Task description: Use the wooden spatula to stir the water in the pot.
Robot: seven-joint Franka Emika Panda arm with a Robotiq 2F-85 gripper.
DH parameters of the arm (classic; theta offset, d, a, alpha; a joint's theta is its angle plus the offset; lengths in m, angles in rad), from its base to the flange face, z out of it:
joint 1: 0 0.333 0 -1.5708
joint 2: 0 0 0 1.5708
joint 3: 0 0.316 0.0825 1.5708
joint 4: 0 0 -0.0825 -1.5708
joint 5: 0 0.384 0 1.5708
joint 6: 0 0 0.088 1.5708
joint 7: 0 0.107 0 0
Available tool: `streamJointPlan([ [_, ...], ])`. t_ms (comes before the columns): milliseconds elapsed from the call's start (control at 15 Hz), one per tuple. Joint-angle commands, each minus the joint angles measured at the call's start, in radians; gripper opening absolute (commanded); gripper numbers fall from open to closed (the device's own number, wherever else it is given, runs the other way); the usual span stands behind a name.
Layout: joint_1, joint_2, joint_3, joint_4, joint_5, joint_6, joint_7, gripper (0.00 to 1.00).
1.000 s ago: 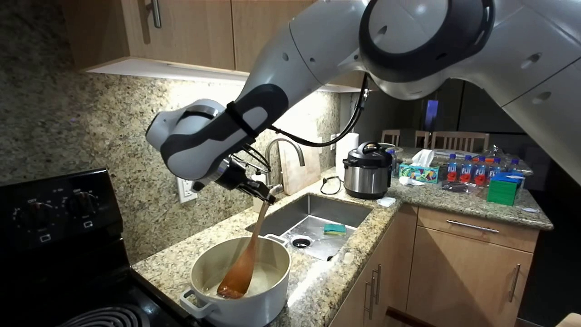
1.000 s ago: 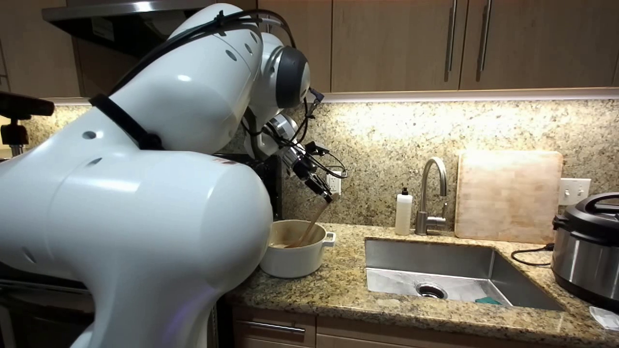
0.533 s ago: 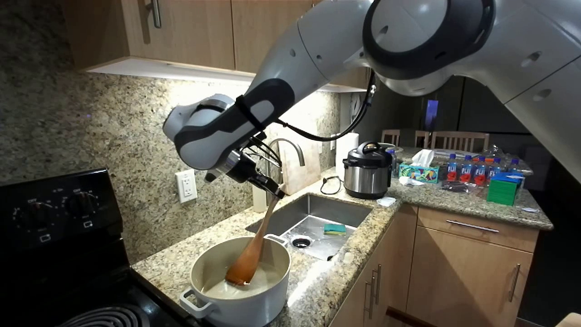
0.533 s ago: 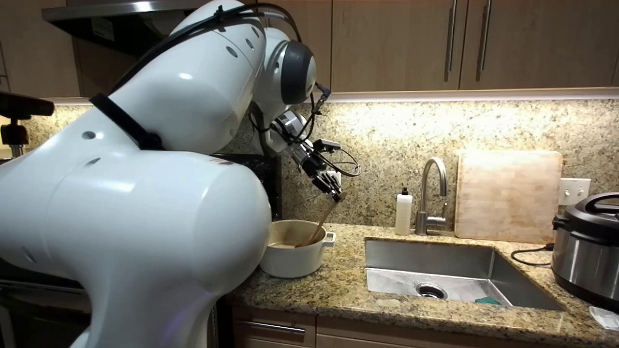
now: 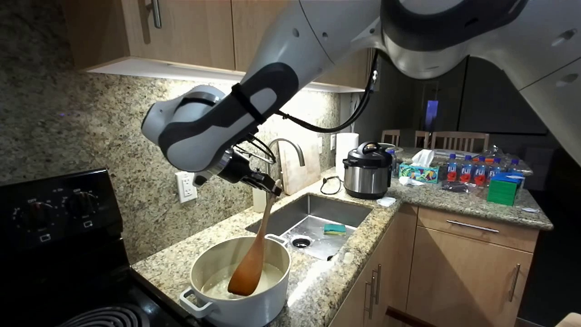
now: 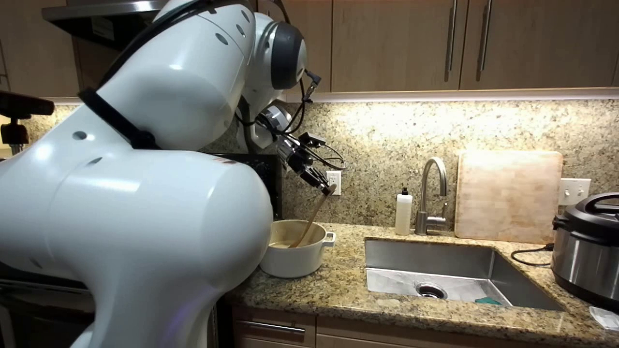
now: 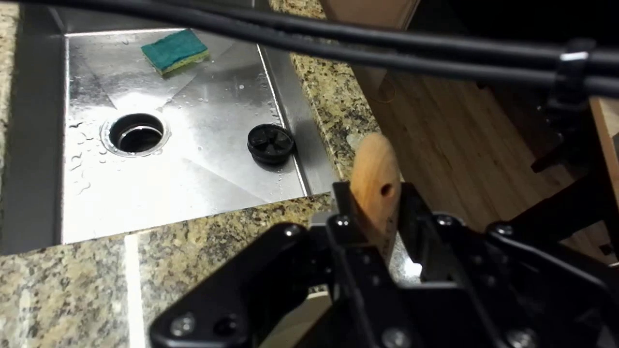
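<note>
The black, jointed two-fingered gripper (image 7: 376,198) has its jaws pinched tight on the long, smooth, light-brown wooden spatula (image 5: 257,247), the rounded, drilled handle end jutting past them! In an exterior view the spatula slants towards seven o'clock, flat blade inside the wide, round, cream-white pot (image 5: 247,311) with looped handles. Pale, clear water (image 5: 219,282) glints around the blade; whether its tip is under, I can't tell! Below, glossy speckled granite counter (image 5: 181,261). At two o'clock from the pot, a boxy steel sink (image 5: 338,206) with a rough green-topped yellow sponge (image 5: 334,229); at nine o'clock, a shiny black stove (image 5: 68,213).
</note>
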Motion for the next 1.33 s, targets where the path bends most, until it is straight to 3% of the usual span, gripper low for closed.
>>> streamJointPlan([
  [0, 0.021, -0.068, 0.033, -0.101, -0.068, 0.008, -0.085, 0.07],
  [333, 0.018, -0.072, 0.063, -0.105, -0.105, 0.077, -0.133, 0.07],
  [600, 0.025, -0.048, 0.051, -0.052, -0.087, 0.113, -0.077, 0.07],
  [867, 0.056, -0.029, 0.014, -0.007, -0.092, 0.002, 0.044, 0.07],
  [1267, 0.046, -0.011, -0.005, 0.027, -0.073, -0.174, 0.169, 0.07],
])
